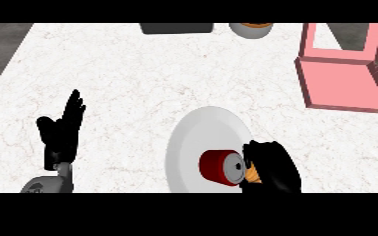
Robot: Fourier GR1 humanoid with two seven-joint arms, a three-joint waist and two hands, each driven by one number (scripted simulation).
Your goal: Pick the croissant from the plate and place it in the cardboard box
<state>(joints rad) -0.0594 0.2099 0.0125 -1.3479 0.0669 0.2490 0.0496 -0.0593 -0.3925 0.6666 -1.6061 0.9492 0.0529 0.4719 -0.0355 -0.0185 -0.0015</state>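
The right hand [272, 166] sits at the lower right of the frame with its fingers curled down over the croissant [253, 174], of which only a sliver of orange-brown shows at the hand's left edge. The croissant lies on the right side of the white plate [198, 130], just beside a red can [216, 166] that is tipped over with its grey end turned toward the hand. The step in hand looks like the grasp and lift. To do it well, the hand should rise straight up before travelling, so the croissant clears the plate's rim and the fingers do not nudge the can and set it rolling. The pink box [336, 82] stands in the upper right of the frame, well apart from the plate, so the carry runs up along the right edge. The release should come only once the hand is over the box's open top. The left hand [63, 130] rests at the lower left, fingers straight and pointing up, away from the work.
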